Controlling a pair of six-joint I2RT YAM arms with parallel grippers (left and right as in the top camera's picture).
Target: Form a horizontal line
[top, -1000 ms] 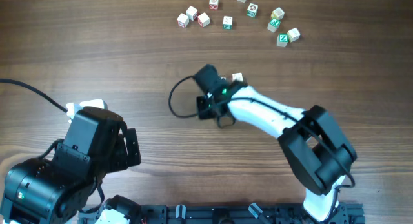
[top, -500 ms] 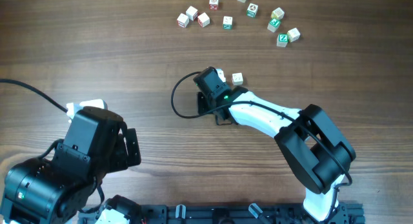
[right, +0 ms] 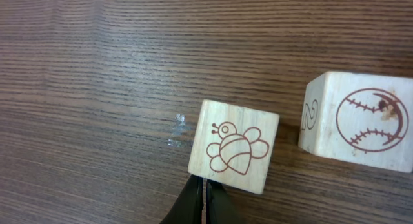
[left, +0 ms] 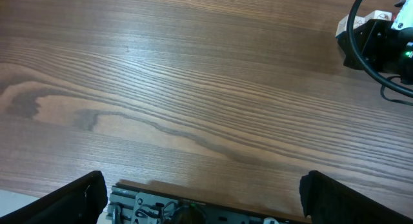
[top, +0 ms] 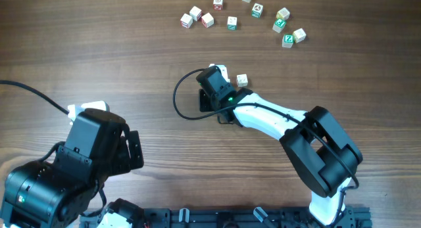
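The right pincer [right: 201, 197] is closed, fingers pressed together and gripping nothing, its tips at the bee cube's [right: 233, 146] near edge. The baseball cube [right: 358, 121] sits just beside it, mid-tabletop [top: 131, 70], a gap between them. The left pincer [left: 206, 193] gapes wide, empty.

The baseball-printed cube [right: 358, 124] is cut off by the right wrist view's edge; the bee-printed cube [right: 233, 146] is mostly hidden overhead.

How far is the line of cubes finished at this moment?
Two cubes lie mid-table, the bee cube and the baseball cube, with a gap between them. The right gripper, shut and empty, sits at the bee cube's edge. To do: close the gap, bring a third from the loose cubes beyond.
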